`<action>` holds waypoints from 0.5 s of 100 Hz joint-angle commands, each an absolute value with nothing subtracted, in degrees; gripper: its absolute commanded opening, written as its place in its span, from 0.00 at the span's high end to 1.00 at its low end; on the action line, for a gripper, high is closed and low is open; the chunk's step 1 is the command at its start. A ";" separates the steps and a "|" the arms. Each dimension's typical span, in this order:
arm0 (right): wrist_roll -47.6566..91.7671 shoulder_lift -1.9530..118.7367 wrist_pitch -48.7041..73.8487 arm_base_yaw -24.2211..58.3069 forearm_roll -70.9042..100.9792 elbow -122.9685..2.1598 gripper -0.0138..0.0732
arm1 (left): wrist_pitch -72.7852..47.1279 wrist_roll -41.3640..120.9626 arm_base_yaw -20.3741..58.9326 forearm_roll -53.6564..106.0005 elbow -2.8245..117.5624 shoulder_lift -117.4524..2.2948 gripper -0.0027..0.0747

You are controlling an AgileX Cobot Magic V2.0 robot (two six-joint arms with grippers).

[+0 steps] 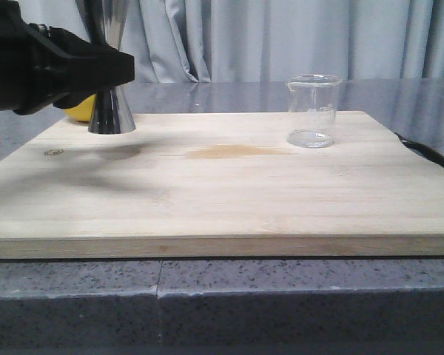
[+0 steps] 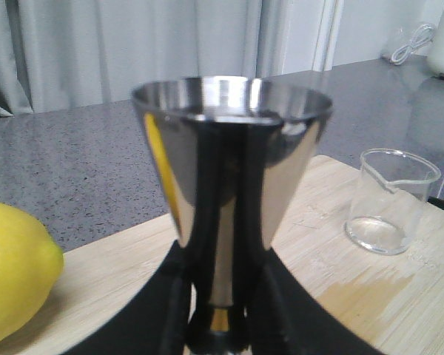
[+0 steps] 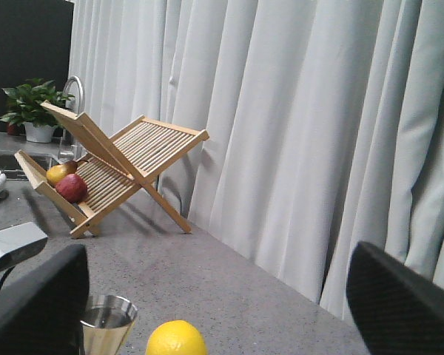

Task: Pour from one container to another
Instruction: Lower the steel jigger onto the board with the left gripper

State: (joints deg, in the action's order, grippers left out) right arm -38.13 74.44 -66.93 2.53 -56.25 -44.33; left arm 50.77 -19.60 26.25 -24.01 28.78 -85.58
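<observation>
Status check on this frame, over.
Left gripper shut on jigger. Right gripper open, empty. Beaker upright on board, untouched. Nothing between them.

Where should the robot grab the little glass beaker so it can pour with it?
Probably around the middle of the beaker, coming in level from the right, the robot's right-arm side. It stands upright and alone on the wooden board, its straight round wall clear all around. A mid-wall hold leaves the pouring lip free. The left hand is already at the jigger.

The left tool is clamped about a narrow waist at front left, while the right tool hangs with fingers spread wide.
</observation>
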 commanded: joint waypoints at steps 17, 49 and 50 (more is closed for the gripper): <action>-38.29 72.79 -71.82 2.66 -53.87 -46.08 0.11 | 58.98 -19.94 26.07 -22.86 30.33 -86.06 0.89; -38.29 72.79 -71.82 2.66 -53.87 -46.08 0.11 | 61.85 -19.94 26.07 -22.86 30.33 -88.06 0.89; -38.29 72.79 -71.82 2.66 -53.87 -46.08 0.11 | 61.85 -19.94 26.07 -22.86 30.33 -88.06 0.89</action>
